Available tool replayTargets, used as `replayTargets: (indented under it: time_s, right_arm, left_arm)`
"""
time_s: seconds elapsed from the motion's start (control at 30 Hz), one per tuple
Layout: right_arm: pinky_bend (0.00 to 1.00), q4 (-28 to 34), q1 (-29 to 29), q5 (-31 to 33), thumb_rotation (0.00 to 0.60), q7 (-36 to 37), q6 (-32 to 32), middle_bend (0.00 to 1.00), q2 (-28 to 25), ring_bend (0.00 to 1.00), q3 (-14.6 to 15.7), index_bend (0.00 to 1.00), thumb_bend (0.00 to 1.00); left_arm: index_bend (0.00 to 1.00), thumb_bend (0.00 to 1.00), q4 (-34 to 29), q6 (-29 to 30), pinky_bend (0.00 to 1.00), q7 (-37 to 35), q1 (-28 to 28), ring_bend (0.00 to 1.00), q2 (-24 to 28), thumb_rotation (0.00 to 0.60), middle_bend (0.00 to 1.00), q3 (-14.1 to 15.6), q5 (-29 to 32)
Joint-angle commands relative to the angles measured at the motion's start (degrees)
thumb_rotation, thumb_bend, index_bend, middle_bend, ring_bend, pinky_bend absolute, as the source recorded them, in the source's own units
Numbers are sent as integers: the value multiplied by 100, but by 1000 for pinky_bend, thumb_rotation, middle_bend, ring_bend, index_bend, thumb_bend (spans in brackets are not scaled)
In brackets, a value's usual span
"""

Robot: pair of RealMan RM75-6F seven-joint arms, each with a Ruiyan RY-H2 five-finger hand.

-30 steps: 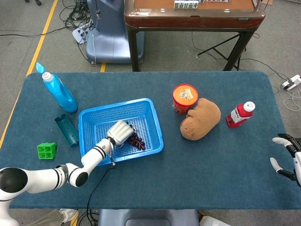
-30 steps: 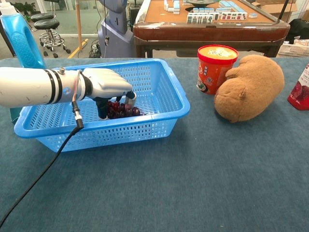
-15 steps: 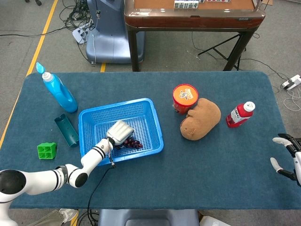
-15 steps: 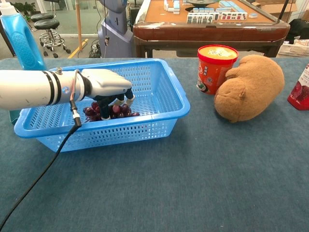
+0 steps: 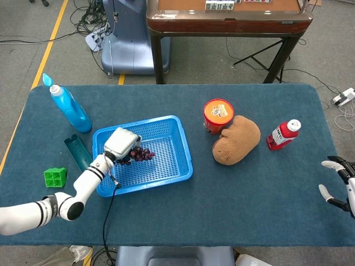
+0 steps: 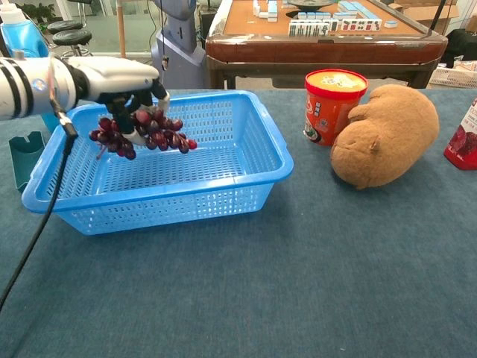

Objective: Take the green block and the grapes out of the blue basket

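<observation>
the left hand (image 6: 119, 78) is gripping the grapes (image 6: 141, 130), a dark purple bunch hanging above the blue basket (image 6: 246, 179), clear of its perforated plastic floor. nothing else is showing inside the basket. the green block (image 5: 55, 177) is sitting on the worktop (image 5: 249, 199), outside the basket and well off to its left. the right hand (image 5: 337, 183) is hovering by the worktop's far right edge, fingers spread, holding nothing. a red tub (image 6: 335, 104) is touching a brown plush toy (image 6: 387, 134); its label is unreadable.
</observation>
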State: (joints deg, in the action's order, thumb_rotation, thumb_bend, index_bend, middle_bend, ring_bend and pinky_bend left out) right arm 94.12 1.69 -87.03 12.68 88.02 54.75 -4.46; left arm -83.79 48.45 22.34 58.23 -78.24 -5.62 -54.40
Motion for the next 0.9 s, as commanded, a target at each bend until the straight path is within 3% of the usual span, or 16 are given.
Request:
replayTargets:
  time_s: [0.03, 0.43, 0.73, 0.83, 0.9]
  right_arm:
    - [298, -23, 15, 0, 600, 25, -21, 215, 8, 241, -3, 287, 275]
    - [298, -155, 98, -25, 600, 145, -116, 215, 69, 242, -12, 286, 275]
    - [298, -196, 67, -35, 600, 188, -69, 215, 82, 244, 9, 287, 275]
    - [298, -186, 48, -25, 600, 180, -45, 215, 76, 245, 13, 287, 275]
    - [298, -175, 40, -33, 600, 172, -36, 215, 69, 246, 20, 287, 276]
  left_arm:
    - [709, 241, -313, 318, 704, -278, -305, 691, 431, 600, 788, -132, -28]
    - [670, 241, -370, 749, 713, -29, -936, 679, 1218, 600, 781, -141, 714]
    - [481, 241, -154, 300, 714, 536, -942, 610, 1243, 600, 659, -9, 1688]
    - [382, 241, -230, 213, 707, 580, -943, 503, 1296, 600, 542, 3, 1836]
    - [192, 241, -368, 225, 592, 783, -904, 293, 1367, 600, 316, 52, 2060]
